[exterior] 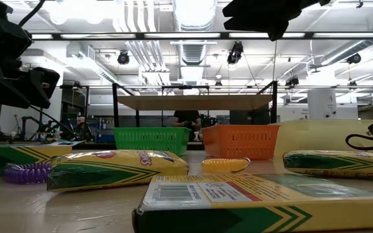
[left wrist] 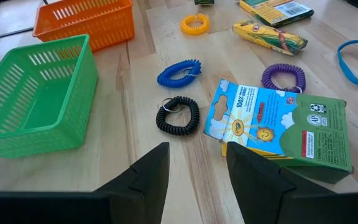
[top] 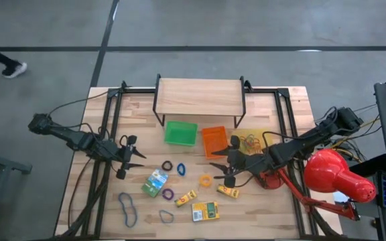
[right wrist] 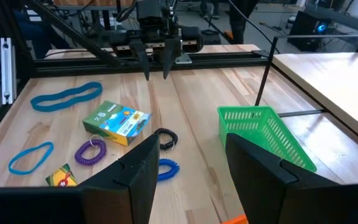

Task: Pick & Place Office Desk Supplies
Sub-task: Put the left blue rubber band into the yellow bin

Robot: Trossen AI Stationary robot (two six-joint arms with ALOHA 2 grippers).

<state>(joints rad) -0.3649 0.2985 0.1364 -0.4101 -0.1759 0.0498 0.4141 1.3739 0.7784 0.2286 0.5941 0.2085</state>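
Office supplies lie scattered on the wooden table: a black coil band (top: 167, 165), a blue coil band (top: 181, 169), a purple one (top: 168, 194), a yellow one (top: 206, 179), flat blue rubber bands (top: 127, 207), a green-and-blue printed box (top: 155, 182) and yellow boxes (top: 185, 197). My left gripper (top: 139, 159) hovers open at the left, just short of the black coil (left wrist: 178, 115). Above the table's middle, my right gripper (top: 218, 166) hangs open near the yellow coil, pointing toward the left side. Neither one holds anything.
A green tray (top: 181, 132), an orange tray (top: 214, 140) and a yellow tray (top: 250, 140) with loose bands stand at the far middle, in front of a wooden shelf (top: 200, 97). A big red lamp (top: 337, 175) sits at the right. Another printed box (top: 205, 211) lies near the front edge.
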